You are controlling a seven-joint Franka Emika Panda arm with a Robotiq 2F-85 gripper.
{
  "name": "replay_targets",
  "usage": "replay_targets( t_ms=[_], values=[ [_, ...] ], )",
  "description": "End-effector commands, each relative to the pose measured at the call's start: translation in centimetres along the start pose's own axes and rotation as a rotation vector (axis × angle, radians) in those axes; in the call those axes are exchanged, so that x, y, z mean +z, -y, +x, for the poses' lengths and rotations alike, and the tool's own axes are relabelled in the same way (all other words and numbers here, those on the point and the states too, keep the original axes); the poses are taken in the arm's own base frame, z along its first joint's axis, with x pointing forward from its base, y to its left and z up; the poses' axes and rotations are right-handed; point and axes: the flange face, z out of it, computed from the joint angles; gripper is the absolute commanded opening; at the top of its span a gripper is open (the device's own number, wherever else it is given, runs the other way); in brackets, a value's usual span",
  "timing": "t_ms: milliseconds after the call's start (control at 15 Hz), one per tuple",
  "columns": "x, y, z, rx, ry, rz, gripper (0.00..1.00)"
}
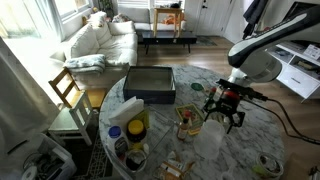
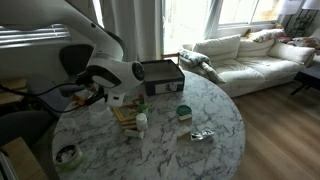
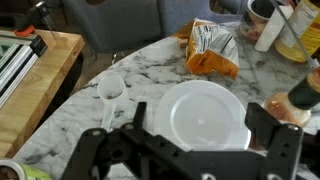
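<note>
Gripper (image 3: pixel 195 140): nearest the lens in the wrist view, dark fingers spread wide with nothing between them; it hangs above the table.
White round lid (image 3: pixel 205 112): directly under the gripper, centred between the two fingers; whether they touch it cannot be told. In an exterior view it shows as a pale tub top (image 1: pixel 210 138) just below the fingertips.
Snack bag (image 3: pixel 210 50): orange and crumpled, lying just beyond the lid, ahead of the gripper.
White spoon (image 3: pixel 110 90): flat on the marble off to one side of the fingers, near the table's edge.
Bottles (image 3: pixel 285 30): ahead of the gripper on the side away from the spoon.
Black box (image 1: pixel 150 85): across the table from the snack bag, well apart from the gripper.
Table (image 3: pixel 150 70): round, with a grey-veined marble top.
Wooden surface (image 3: pixel 40 85): beyond the table's edge on the spoon's side.
Sofa (image 1: pixel 100 40): pale, far behind the black box.
</note>
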Motion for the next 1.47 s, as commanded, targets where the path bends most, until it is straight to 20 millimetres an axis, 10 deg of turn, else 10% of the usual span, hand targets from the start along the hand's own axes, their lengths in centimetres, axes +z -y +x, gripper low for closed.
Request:
replay_targets(
  t_ms=[0, 1400],
  values=[
    [0.2, -1.1, 0.1, 0.002, -0.006, -0.047, 1.0],
    [0.2, -1.2, 2.6, 0.01, 0.007, 0.09, 1.0]
  ],
)
